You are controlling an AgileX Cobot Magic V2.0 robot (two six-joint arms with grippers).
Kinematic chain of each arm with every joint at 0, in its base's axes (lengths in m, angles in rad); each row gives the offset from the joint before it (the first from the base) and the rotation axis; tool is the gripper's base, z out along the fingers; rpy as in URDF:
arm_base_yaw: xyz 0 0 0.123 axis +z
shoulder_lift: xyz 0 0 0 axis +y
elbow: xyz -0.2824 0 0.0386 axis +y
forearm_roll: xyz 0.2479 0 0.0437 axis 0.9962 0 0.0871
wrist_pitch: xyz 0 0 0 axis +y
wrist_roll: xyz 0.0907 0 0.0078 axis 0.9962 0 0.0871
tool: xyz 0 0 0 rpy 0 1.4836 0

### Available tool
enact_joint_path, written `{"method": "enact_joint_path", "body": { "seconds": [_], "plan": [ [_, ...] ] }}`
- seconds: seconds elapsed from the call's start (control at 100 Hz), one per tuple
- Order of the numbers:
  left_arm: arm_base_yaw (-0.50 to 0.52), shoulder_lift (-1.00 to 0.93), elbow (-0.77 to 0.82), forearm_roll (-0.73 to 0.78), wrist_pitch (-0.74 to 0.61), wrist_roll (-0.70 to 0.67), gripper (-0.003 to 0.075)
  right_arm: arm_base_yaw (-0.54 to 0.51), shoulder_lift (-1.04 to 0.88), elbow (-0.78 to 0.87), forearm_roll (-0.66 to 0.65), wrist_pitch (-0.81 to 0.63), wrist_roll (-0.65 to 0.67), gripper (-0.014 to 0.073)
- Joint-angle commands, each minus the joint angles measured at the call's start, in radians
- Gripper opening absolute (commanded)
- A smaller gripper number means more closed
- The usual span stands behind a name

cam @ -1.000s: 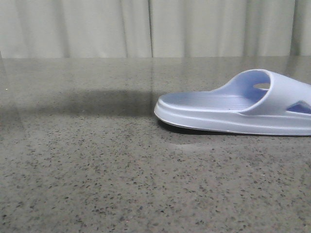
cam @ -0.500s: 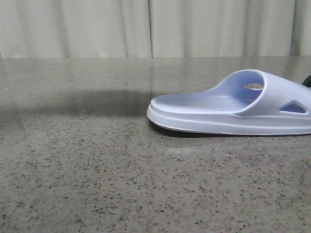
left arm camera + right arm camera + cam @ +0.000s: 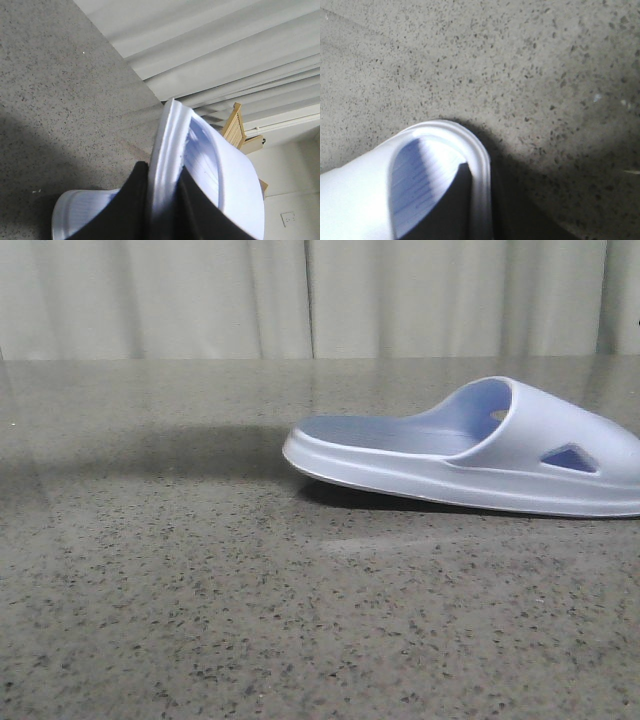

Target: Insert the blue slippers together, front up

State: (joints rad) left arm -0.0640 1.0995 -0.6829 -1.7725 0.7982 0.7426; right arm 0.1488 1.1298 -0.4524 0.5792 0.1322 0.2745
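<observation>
One pale lavender-blue slipper (image 3: pixel 450 465) shows at the right of the front view, its heel end pointing left and raised a little off the table. No gripper shows in that view. In the right wrist view my right gripper (image 3: pixel 480 175) is shut on the rim of the blue slipper (image 3: pixel 365 185), one finger on the ribbed footbed and one outside. In the left wrist view my left gripper (image 3: pixel 164 174) is shut on the sole edge of the same blue slipper (image 3: pixel 225 175). Part of a second slipper (image 3: pixel 82 215) shows below it.
The grey speckled stone table (image 3: pixel 200 590) stretches left and forward of the slipper. A pale curtain (image 3: pixel 300 300) hangs behind the table's far edge. A wooden frame (image 3: pixel 234 125) stands by the curtain in the left wrist view.
In the front view the slipper has moved to the left, and its heel end has tipped up off the table.
</observation>
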Motion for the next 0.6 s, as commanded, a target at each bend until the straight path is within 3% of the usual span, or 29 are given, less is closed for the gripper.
{"method": "enact_joint_path", "body": {
  "seconds": [0.0, 0.22, 0.59],
  "plan": [
    [-0.008, -0.022, -0.034, -0.086, 0.035, -0.009, 0.0016, 0.002, -0.008, -0.005, -0.005, 0.01, -0.001, -0.0107],
    [-0.008, -0.022, -0.034, -0.088, 0.034, -0.009, 0.0016, 0.002, -0.089, -0.035, -0.005, -0.058, -0.001, -0.0107],
    [-0.008, -0.022, -0.034, -0.088, 0.036, -0.009, 0.0016, 0.002, -0.187, -0.233, -0.063, -0.214, -0.003, -0.0106]
  ]
}}
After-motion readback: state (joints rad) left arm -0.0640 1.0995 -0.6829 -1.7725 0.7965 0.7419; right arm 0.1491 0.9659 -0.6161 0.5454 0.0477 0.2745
